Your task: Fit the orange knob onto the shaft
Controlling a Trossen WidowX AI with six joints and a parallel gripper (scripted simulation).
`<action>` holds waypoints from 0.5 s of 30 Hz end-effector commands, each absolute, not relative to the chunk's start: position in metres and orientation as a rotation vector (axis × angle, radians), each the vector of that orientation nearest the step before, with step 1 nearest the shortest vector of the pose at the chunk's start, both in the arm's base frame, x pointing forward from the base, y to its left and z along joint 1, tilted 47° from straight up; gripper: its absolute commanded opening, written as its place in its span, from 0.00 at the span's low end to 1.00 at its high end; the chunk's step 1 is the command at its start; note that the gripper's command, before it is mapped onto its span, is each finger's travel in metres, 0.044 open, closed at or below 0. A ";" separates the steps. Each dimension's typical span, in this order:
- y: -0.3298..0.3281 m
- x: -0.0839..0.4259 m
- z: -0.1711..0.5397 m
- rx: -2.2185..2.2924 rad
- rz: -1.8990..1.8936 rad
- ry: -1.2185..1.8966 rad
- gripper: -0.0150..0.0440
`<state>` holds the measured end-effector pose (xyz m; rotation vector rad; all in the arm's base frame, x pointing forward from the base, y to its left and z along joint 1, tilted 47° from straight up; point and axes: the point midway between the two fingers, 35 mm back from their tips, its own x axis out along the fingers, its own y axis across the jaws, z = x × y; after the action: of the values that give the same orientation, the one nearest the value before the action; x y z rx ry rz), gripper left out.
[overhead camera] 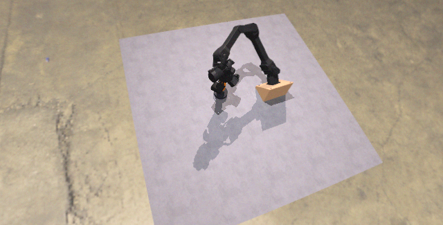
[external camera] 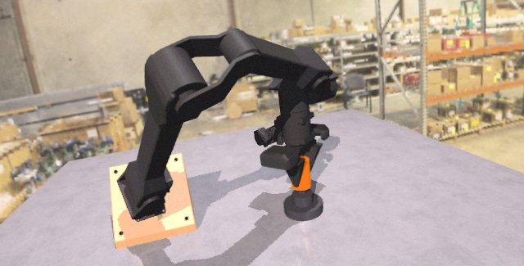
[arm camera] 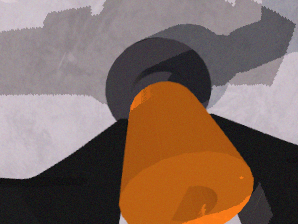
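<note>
On the grey-lilac tabletop before warehouse racks, the hand stands part-open, clamped on the orange knob.

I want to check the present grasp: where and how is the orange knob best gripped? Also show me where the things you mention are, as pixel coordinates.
Probably by its side wall, fingers on opposite sides, gripper (overhead camera: 221,87) (external camera: 300,176) coming from above: the orange knob (external camera: 304,176) (arm camera: 175,130) stands roughly upright, and its underside must stay free for the pedestal (external camera: 303,212) (arm camera: 117,82).

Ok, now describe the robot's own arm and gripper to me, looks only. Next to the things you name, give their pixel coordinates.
The arm (overhead camera: 231,39) (external camera: 270,55) is matte black throughout, with thick flat-sided links, fat cylindrical joints and an open slot through one link. The gripper (overhead camera: 223,86) (external camera: 303,172) (arm camera: 166,124) is black too, its fingers wedge-shaped and tapering. I can make out no cables or markings on either.
</note>
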<state>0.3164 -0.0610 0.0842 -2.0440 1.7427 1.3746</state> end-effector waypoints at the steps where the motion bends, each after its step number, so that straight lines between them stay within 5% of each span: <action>1: -0.061 0.317 0.084 -2.056 1.386 1.738 0.25; 15: -0.057 0.320 0.089 -2.067 1.410 1.731 0.25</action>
<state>0.3158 -0.0589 0.0868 -2.0514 1.7456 1.4052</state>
